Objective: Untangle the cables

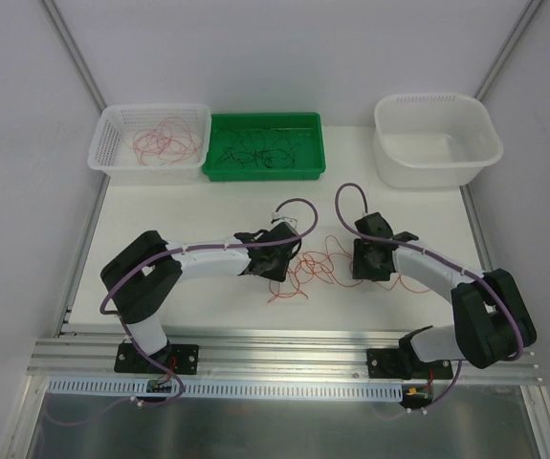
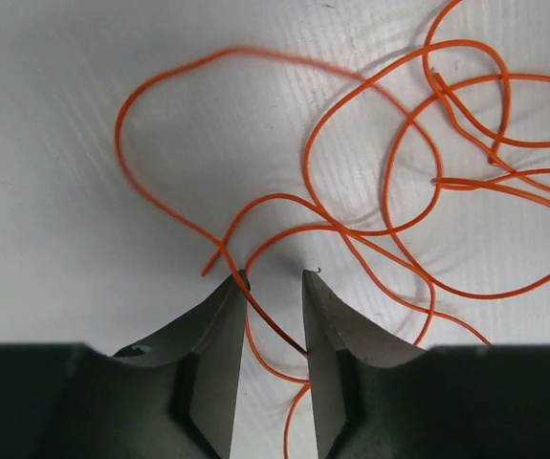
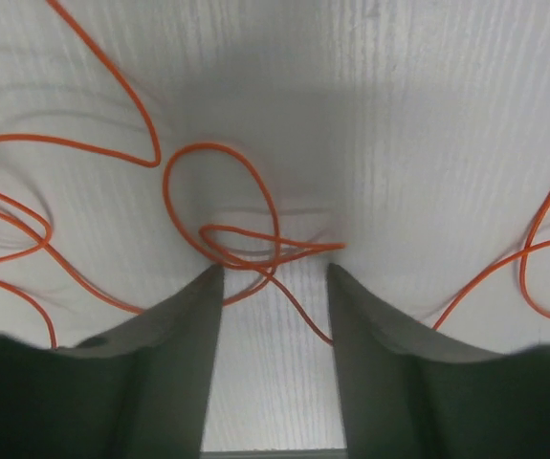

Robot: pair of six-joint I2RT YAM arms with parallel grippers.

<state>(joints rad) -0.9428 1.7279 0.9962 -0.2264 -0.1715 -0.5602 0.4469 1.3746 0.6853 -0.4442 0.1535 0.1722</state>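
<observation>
A loose tangle of thin orange cables point(image 1: 313, 272) lies on the white table between my two grippers. My left gripper point(image 1: 284, 264) sits at the tangle's left edge. In the left wrist view its jaws point(image 2: 275, 277) stand a narrow gap apart, tips down on the table. One orange strand point(image 2: 273, 325) crosses slantwise between them, and loops point(image 2: 389, 163) spread beyond. My right gripper point(image 1: 363, 260) is at the tangle's right edge. In its wrist view the jaws point(image 3: 275, 270) are wider apart, with a small orange loop point(image 3: 246, 244) at the tips and one strand running between them.
At the back left, a white mesh basket point(image 1: 110, 143) holds orange-red wires. Next to it a green tray point(image 1: 313, 145) holds dark wires. A white tub point(image 1: 475, 143) stands at the back right. The aluminium rail point(image 1: 275, 359) runs along the near edge.
</observation>
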